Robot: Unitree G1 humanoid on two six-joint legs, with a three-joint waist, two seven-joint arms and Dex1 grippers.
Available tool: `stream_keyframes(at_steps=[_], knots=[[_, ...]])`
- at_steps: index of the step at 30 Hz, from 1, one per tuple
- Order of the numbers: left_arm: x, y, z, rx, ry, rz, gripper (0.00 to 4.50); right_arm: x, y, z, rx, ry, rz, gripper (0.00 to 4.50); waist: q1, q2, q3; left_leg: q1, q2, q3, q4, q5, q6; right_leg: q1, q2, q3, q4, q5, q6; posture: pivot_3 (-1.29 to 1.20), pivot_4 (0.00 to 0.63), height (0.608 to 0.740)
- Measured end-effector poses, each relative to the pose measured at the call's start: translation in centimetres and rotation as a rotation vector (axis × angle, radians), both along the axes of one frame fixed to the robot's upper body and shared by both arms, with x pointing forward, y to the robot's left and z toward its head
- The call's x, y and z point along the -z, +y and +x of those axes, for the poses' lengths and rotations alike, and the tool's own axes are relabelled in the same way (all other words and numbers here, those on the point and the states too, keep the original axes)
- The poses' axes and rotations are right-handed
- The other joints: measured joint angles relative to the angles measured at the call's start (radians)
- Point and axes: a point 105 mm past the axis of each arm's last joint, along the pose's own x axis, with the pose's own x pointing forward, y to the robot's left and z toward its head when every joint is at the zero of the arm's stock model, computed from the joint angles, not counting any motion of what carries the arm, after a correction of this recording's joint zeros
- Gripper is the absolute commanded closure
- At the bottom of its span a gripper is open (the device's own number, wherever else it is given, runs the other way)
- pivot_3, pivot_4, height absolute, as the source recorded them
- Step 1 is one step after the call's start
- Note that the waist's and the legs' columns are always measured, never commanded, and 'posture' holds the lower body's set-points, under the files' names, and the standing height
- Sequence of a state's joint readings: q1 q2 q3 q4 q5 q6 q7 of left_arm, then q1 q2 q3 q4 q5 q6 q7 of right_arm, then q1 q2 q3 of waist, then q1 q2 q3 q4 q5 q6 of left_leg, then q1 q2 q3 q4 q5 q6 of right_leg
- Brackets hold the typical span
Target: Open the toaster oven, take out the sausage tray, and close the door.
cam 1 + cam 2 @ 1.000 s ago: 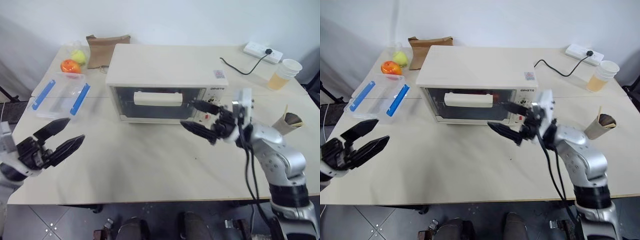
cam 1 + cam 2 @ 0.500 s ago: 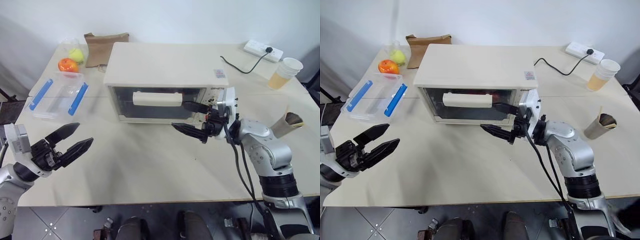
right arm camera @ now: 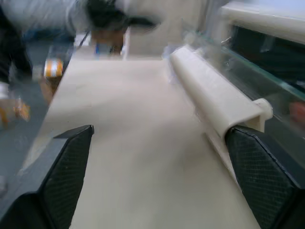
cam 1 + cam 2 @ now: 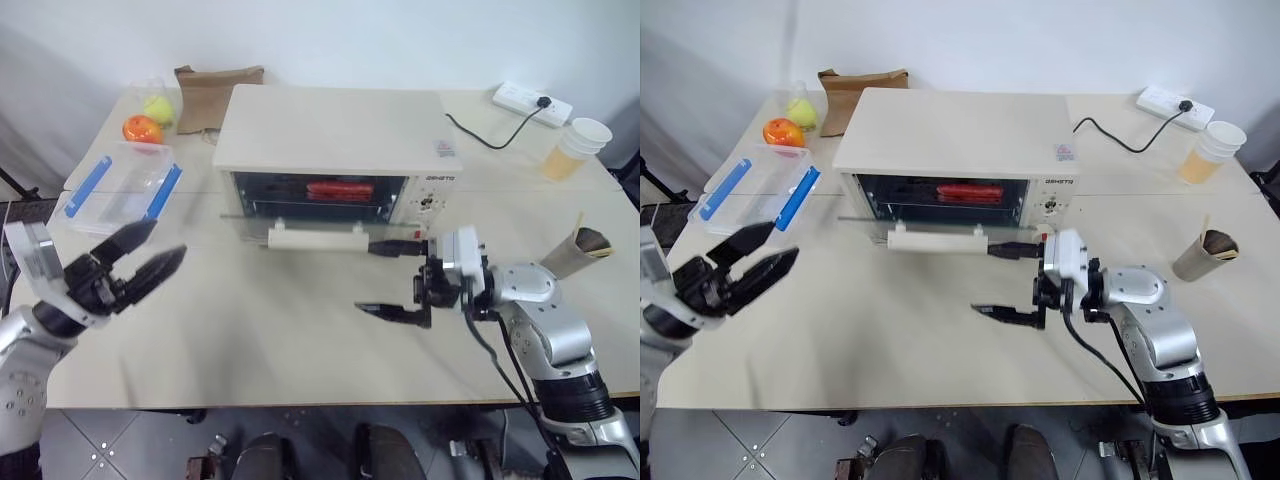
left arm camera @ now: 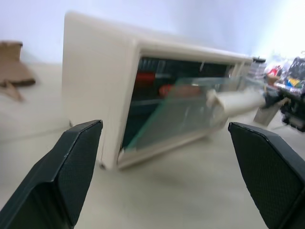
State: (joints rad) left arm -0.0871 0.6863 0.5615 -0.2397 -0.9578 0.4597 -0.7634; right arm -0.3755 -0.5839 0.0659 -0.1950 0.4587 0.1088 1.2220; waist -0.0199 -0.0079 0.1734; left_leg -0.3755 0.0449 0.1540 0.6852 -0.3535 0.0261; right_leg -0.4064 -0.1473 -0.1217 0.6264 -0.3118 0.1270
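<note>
The toaster oven (image 4: 330, 150) is sitting mid-table toward the back edge, its door (image 4: 300, 222) hanging down, the sausage tray (image 4: 335, 190) lying inside. Both the left gripper (image 4: 125, 262) and right gripper (image 4: 392, 280) are gaping empty. The tray is probably stiff, light, slippery (grasp its front rim).

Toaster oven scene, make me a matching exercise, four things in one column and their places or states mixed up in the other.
Things:
1. door
2. sausages
3. paper cup of juice
4. right pincer

States:
A. inside the toaster oven
B. swung down open
C. wide open by the handle's end
D. far right of the table, near the power strip

Pairs: 1-B, 2-A, 3-D, 4-C
</note>
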Motion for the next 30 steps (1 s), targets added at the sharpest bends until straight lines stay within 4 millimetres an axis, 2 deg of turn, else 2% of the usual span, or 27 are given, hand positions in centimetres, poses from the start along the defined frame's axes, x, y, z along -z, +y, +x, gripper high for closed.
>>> stream_keyframes(at_steps=[2,6,12,17,21,28,30], knots=[[-0.5,-0.3,1.1,0.013,-0.013,-0.008,1.51,0.8,0.1,-0.3,-0.015,-0.03,-0.034,0.0,-0.003,0.0,0.0,0.0,-0.001,0.001,0.0,0.0,0.0,0.0,0.0,0.0,0.0,0.0,0.0,0.0,0.15,0.74],[-0.6,-1.7,4.1,0.044,-0.002,0.028,2.74,0.3,0.3,-0.1,-0.008,-0.074,-0.022,0.0,-0.006,0.0,0.0,0.001,0.0,0.001,0.0,0.0,-0.001,0.0,0.001,0.0,0.0,0.0,0.0,0.0,0.15,0.74],[0.2,-3.7,6.5,0.131,0.019,0.084,4.46,0.2,0.3,-0.1,-0.001,-0.097,-0.02,0.0,-0.009,0.0,0.0,0.001,0.0,0.002,0.0,0.0,-0.001,-0.001,0.003,0.0,0.0,0.0,0.0,0.0,0.15,0.74],[2.5,-5.6,7.2,0.221,0.085,0.124,4.46,0.2,0.2,0.1,0.019,-0.101,-0.02,0.0,-0.007,-0.001,0.0,0.0,0.0,0.002,0.001,0.0,-0.001,-0.001,0.003,0.0,0.001,0.0,0.0,0.0,0.15,0.74],[3.0,-6.6,7.6,0.251,0.088,0.128,4.46,1.0,-0.4,-0.2,0.054,-0.076,-0.027,0.0,-0.001,-0.001,0.0,0.0,0.0,0.001,0.001,0.0,-0.001,0.0,0.003,0.0,0.001,0.0,0.001,0.0,0.15,0.74],[4.3,-7.6,7.4,0.315,0.114,0.15,4.46,2.7,-5.1,-1.5,0.241,-0.018,-0.092,0.0,0.021,-0.001,0.001,0.0,0.0,0.001,0.004,0.0,-0.001,0.0,0.003,0.0,0.001,0.0,0.001,0.0,0.15,0.74],[5.1,-7.9,7.1,0.341,0.122,0.189,4.46,3.9,-7.9,-2.7,0.339,0.026,-0.134,0.0,0.032,-0.001,0.001,0.0,0.0,0.0,0.004,0.0,0.0,0.003,0.003,0.0,-0.001,0.0,0.001,0.0,0.15,0.74]])
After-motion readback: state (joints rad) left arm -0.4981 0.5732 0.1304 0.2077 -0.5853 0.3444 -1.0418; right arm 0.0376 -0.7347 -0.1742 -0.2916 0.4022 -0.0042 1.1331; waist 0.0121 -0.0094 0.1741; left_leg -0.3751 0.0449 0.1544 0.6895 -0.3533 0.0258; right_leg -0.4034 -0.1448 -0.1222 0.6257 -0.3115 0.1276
